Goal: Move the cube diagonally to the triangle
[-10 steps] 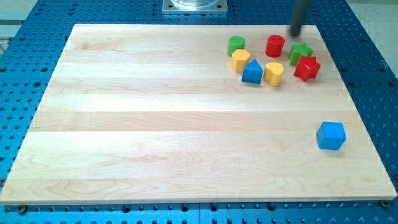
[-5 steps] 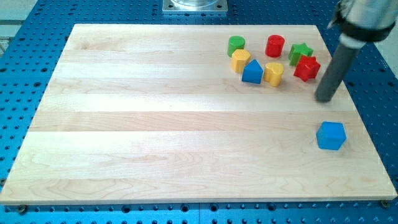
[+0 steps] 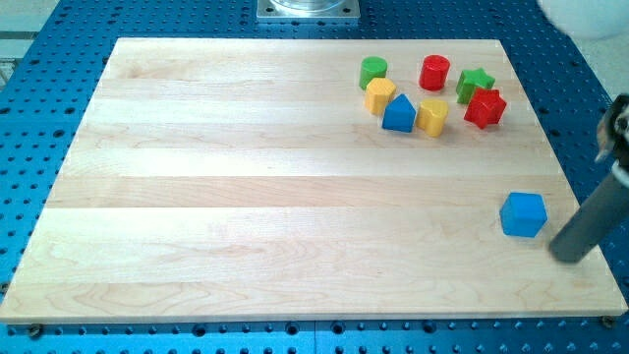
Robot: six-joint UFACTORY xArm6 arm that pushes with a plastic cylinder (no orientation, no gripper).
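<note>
The blue cube [image 3: 522, 214] lies near the right edge of the wooden board [image 3: 246, 197]. The blue triangle block [image 3: 398, 114] sits in a cluster near the view's top right. My tip [image 3: 565, 256] is down on the board just right of and a little below the blue cube, with a small gap between them. The rod rises from it toward the view's upper right.
Around the blue triangle stand a green cylinder [image 3: 372, 71], a red cylinder [image 3: 434, 72], a green star [image 3: 475, 83], a red star [image 3: 485, 107], a yellow hexagon block [image 3: 380, 95] and a yellow heart block [image 3: 431, 116]. A blue perforated table surrounds the board.
My tip has swept from the view's top, past the right side of the cluster, down to the lower right of the blue cube. No block has moved.
</note>
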